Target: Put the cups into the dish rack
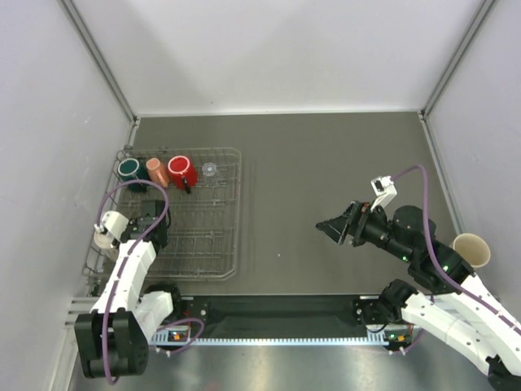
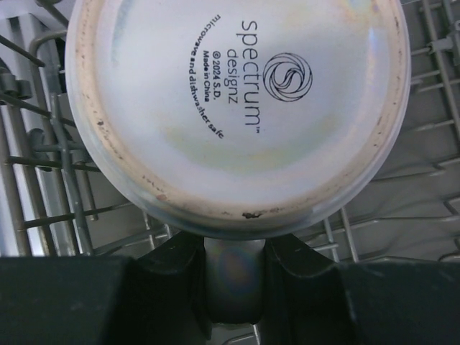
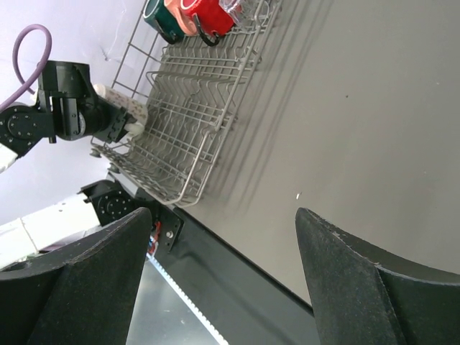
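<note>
The wire dish rack stands at the table's left. Along its far edge sit a dark green mug, a pink mug, a red mug and a tiny clear glass. My left gripper is over the rack's left side, shut on the handle of a white mug. The mug's stamped base faces the camera and rack wires lie just beyond it. My right gripper hangs open and empty over mid-table. A tan cup stands at the far right.
The right wrist view looks across bare table to the rack, the mugs and the left arm. Grey walls close in the left, back and right. A black rail runs along the near edge.
</note>
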Tool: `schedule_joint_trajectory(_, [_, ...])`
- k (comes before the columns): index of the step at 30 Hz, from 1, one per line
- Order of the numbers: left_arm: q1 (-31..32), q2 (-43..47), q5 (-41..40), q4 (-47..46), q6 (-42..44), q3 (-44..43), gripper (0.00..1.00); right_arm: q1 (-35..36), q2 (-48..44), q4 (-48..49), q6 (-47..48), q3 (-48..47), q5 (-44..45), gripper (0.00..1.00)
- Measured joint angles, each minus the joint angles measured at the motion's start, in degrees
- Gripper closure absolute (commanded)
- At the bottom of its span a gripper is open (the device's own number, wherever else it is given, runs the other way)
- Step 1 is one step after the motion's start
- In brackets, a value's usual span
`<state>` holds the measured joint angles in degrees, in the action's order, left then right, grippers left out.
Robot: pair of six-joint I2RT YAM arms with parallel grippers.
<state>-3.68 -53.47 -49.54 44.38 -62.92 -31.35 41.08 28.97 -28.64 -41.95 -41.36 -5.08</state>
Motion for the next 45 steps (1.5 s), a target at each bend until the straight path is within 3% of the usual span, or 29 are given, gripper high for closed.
schedule_joint_trajectory(2, [0.0,0.09,0.46,-1.31,0.02,0.37,1.0,0.0,-0.11,-0.02,-0.02,0.0,0.0,0.19])
schedule_joint_trajectory(6, [0.0,0.09,0.66,-2.89,0.02,1.36,0.81,0.0,-0.11,-0.15,-0.17,0.0,0.0,0.19])
schedule_joint_trajectory(13, [-0.33,-1.51,0.81,-3.8,-0.33,2.34,0.7,-0.02,-0.85,-0.15,-0.28,0.0,0.0,0.19])
schedule_joint_trajectory(21, [-0.5,-1.92,-0.74,-5.64,-1.05,2.51,0.47,-0.07,-0.87,-0.17,-0.94,0.0,0.0,0.19])
schedule_joint_trajectory(30, [-0.7,-1.88,-0.13,-5.73,-0.87,1.95,0.37,-0.07,-1.31,-0.17,-1.66,0.02,-0.02,0.19])
schedule_joint_trajectory(39, [-0.74,2.64,6.86,-4.76,0.59,-1.75,0.13,-0.11,-1.2,-0.26,-2.23,0.02,-0.02,0.17])
schedule_joint_trajectory(45, [-0.74,9.6,15.54,-2.62,2.03,-2.62,0.11,-0.11,2.25,-2.89,-1.68,0.0,-0.11,0.15])
